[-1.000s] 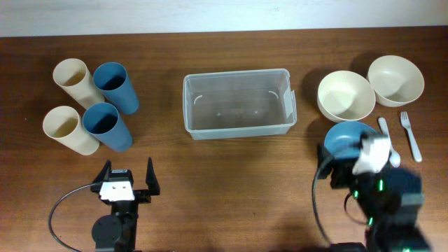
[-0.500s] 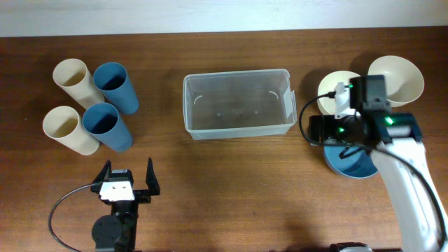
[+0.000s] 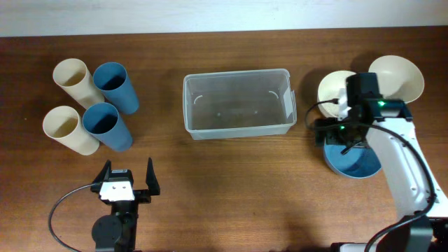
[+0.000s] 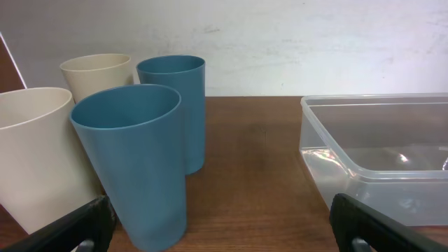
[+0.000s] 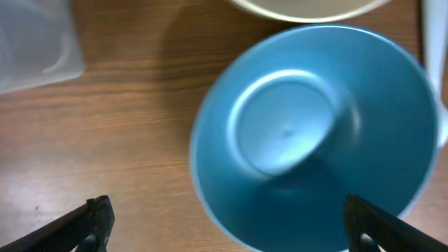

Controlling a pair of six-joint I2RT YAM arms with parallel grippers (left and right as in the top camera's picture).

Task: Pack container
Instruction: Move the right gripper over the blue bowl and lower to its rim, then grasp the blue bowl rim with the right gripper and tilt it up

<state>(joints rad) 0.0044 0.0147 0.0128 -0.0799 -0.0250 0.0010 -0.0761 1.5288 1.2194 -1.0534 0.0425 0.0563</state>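
We see the container (image 3: 236, 103) upright on the tabletop (image 3: 231, 185), cups (image 3: 105, 124) to its left. To its right our right claw (image 5: 225, 213) hangs wide above the blue bowl (image 3: 358, 162); below-left, our left claw (image 3: 128, 171) gapes wide, holding nothing.

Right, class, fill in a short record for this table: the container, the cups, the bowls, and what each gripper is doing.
container: clear bin, middle of table, empty
cream cups: two, upright, left of the container
blue cups: two, upright, beside the cream ones
cream bowls: two, right of the container, one partly hidden by the right arm
blue bowl: in front of the cream bowls, empty
left gripper: open, near the front edge, holding nothing
right gripper: open, above the blue bowl, holding nothing
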